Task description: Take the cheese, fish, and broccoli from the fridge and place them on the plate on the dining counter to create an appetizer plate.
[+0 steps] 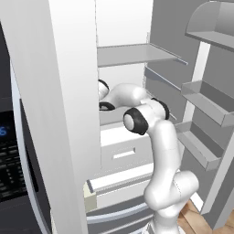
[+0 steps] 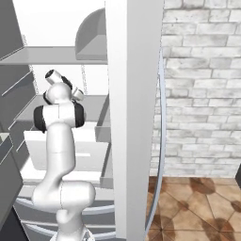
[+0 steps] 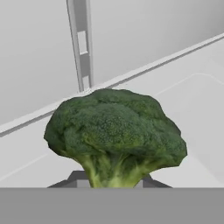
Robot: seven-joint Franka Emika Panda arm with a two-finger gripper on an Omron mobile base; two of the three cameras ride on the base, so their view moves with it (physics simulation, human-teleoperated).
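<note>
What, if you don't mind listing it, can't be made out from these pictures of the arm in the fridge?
- Claw state: in the hand view the finger tips show on both sides of the broccoli's stalk, but grip or contact cannot be judged.
- Claw in the left base view: hidden behind the fridge wall, where the arm reaches in.
- Claw in the right base view: the arm's own wrist blocks it.
- Broccoli stalk: its bottom is cut off at the hand view's lower part.

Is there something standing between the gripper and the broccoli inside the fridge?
Nothing visible does. In the hand view the broccoli sits directly ahead of the gripper, very close, with its stalk between the fingertips. Behind it are just a pale shelf and the fridge back wall.
</note>
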